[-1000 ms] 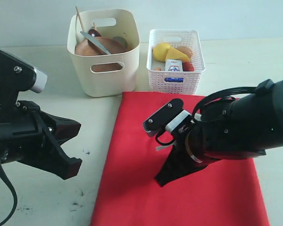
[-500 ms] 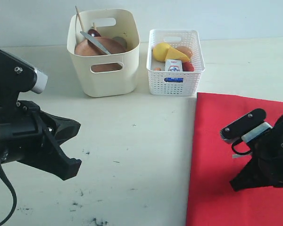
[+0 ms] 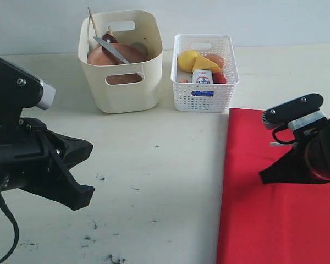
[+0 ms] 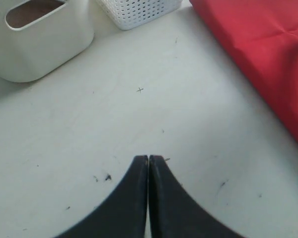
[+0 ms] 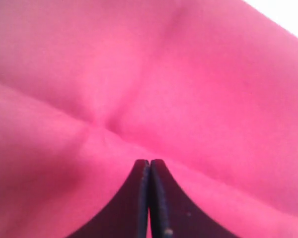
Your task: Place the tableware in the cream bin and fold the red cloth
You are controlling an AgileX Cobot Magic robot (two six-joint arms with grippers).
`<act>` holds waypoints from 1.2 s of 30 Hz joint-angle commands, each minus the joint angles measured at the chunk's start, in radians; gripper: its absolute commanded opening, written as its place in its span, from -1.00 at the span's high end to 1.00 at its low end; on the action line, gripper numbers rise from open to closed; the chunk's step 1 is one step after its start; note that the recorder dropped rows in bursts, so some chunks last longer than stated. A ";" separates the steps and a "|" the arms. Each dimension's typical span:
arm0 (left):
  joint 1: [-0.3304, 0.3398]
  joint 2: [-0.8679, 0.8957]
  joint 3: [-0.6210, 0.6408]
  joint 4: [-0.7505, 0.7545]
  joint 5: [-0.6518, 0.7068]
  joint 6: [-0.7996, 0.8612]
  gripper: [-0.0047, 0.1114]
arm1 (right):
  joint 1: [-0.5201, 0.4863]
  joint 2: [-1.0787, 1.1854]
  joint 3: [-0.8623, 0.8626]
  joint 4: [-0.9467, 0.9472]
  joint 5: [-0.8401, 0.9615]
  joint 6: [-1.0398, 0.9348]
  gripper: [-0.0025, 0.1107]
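The red cloth [image 3: 264, 220] lies at the right of the table, its left edge straight; it fills the right wrist view [image 5: 188, 74] with a pucker just ahead of the tips. My right gripper [image 3: 262, 179] [image 5: 149, 161] hangs over the cloth, shut, with nothing visible between its tips. The cream bin [image 3: 121, 82] [image 4: 39, 44] stands at the back and holds tableware: a brown plate [image 3: 107, 56], a silver knife [image 3: 111, 49] and chopsticks [image 3: 92, 19]. My left gripper [image 3: 85, 195] [image 4: 148, 158] is shut and empty over bare table at the left.
A white lattice basket [image 3: 203, 82] [image 4: 139, 10] with food and a small carton stands right of the cream bin, just behind the cloth's far left corner. The pale table [image 3: 154, 165] between the two arms carries a few dark marks.
The whole cloth was slid over to the right, so the cloth now covers only the right side. My right gripper went right with it and has since risen a little. The left arm stayed put.
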 commanded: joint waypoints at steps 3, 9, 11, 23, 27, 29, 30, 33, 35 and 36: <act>0.000 0.002 0.006 -0.014 0.016 -0.006 0.87 | -0.234 0.154 -0.067 -0.077 -0.249 0.008 0.96; 0.000 0.002 0.022 -0.018 0.025 -0.006 0.87 | -0.365 0.326 -0.255 -0.075 -0.216 -0.052 0.96; 0.000 0.002 0.024 -0.018 0.025 -0.006 0.87 | -0.386 0.364 -0.337 -0.077 -0.246 -0.113 0.96; 0.000 0.002 0.024 -0.007 0.025 -0.006 0.87 | -0.395 0.444 -0.702 0.030 -0.216 -0.268 0.96; 0.000 0.002 0.024 -0.007 0.025 -0.006 0.87 | -0.444 0.391 -0.700 0.179 -0.163 -0.313 0.96; 0.000 0.002 0.024 -0.007 0.025 -0.006 0.87 | -0.472 0.392 -0.700 0.297 -0.113 -0.406 0.96; 0.000 0.002 0.024 -0.007 0.025 -0.006 0.87 | -0.485 0.402 -0.700 0.374 -0.095 -0.468 0.96; 0.000 0.002 0.024 -0.008 0.025 -0.022 0.87 | -0.518 0.454 -0.698 0.552 -0.106 -0.648 0.96; 0.000 0.002 0.024 -0.008 0.025 -0.024 0.87 | -0.533 0.494 -0.698 0.562 -0.142 -0.664 0.96; 0.000 0.002 0.024 -0.010 0.025 -0.024 0.87 | -0.544 0.526 -0.703 0.562 -0.182 -0.664 0.96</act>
